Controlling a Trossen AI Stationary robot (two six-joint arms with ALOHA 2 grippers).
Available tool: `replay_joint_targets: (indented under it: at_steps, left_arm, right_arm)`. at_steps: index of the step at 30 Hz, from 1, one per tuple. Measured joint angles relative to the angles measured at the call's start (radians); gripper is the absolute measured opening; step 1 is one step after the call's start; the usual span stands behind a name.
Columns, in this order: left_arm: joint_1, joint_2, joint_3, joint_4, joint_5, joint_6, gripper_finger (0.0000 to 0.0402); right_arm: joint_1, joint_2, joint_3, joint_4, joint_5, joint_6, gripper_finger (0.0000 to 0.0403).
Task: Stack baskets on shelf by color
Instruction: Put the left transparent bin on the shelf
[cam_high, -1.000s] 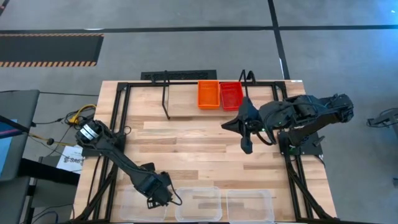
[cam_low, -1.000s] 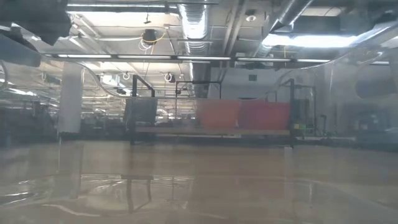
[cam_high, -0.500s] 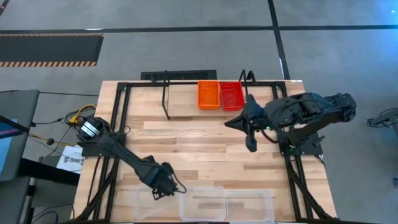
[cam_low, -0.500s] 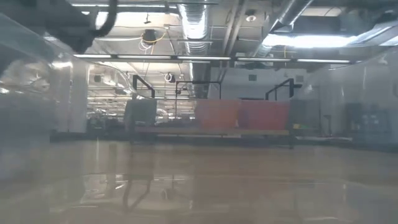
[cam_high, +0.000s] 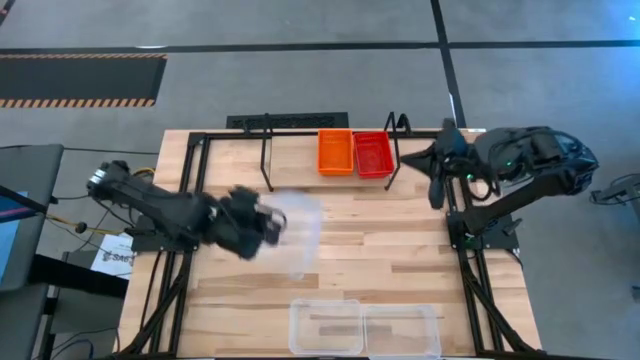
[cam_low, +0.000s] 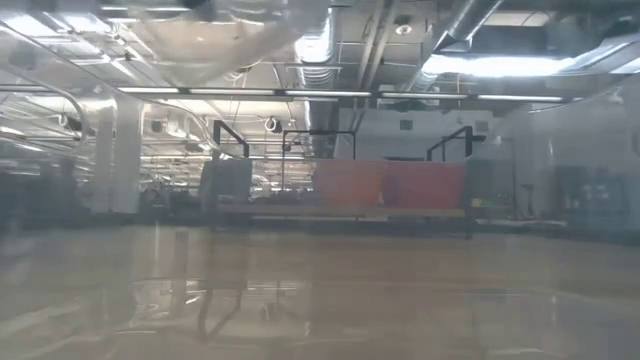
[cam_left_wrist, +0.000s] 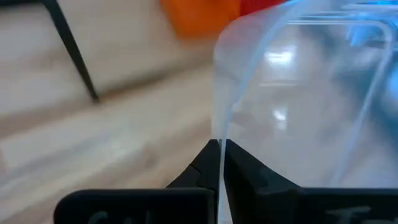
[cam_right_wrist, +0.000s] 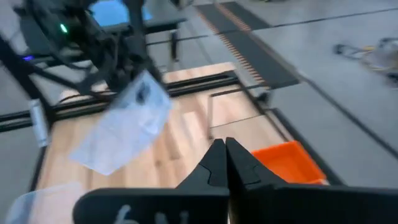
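Note:
My left gripper (cam_high: 270, 226) is shut on a clear basket (cam_high: 300, 236), held up over the table's left middle. That basket also shows tilted in the right wrist view (cam_right_wrist: 121, 134) and high in the low view (cam_low: 220, 40). Two more clear baskets (cam_high: 325, 327) (cam_high: 402, 330) sit on their bottoms side by side at the near edge. An orange basket (cam_high: 335, 152) and a red basket (cam_high: 372, 154) stand side by side on the black wire shelf (cam_high: 288, 122) at the far edge. My right gripper (cam_high: 408, 164) is shut on nothing, raised right of the shelf. My left gripper pinches the clear basket's wall at its rim (cam_left_wrist: 219, 127), with the thin edge running between the two fingers (cam_left_wrist: 245, 171). The basket is lifted clear of the table, tilted and extending away from the fingers.
A larger black tube frame (cam_high: 190, 150) runs round the table's edges. Bare wood lies between the shelf and the two clear baskets at the near edge. The shelf's left part, beside the orange basket, holds nothing.
My left gripper has lifted the leftmost clear basket off the table's near edge, carrying it up and toward the far edge while rolling; the basket now hangs tilted. My right gripper has drawn back toward the table's right and far edges.

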Motion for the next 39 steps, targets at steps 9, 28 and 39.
replay_joint_targets:
  at_steps: [9,28,39]
  left_arm:
    - [0.256,-0.041,0.001,0.323,-0.119,0.292,0.0000]
    - [0.719,0.086,0.000,0.207,0.229,0.345,0.0000]
    - [0.820,0.122,0.000,0.191,0.272,0.411,0.0000]
  right_arm:
    - [-0.047,-0.034,0.000,-0.060,0.077,-0.069,0.0001]
    - [-0.062,-0.022,0.000,-0.253,0.077,-0.068,0.0001]
    - [-0.062,-0.022,0.000,-0.290,0.077,-0.067,0.0001]
